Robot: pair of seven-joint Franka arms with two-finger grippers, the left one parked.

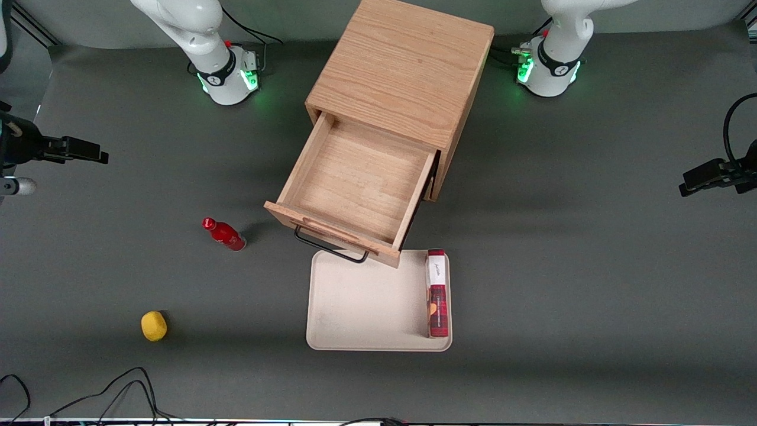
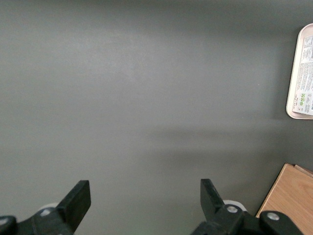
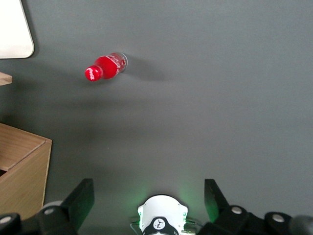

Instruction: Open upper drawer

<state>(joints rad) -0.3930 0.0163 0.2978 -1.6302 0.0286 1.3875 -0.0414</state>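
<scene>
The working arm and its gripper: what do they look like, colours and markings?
The working arm is glossy white with rounded shells, a black band bearing a small white logo, and a base ring glowing green. Black cables trail from the base. Its gripper, above the grey table away from the upper drawer, has two matte black angular fingers, spread open.

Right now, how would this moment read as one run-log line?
upper drawer: pulled out, empty | gripper: open, raised above the table, away from cabinet | red bottle: untouched
</scene>
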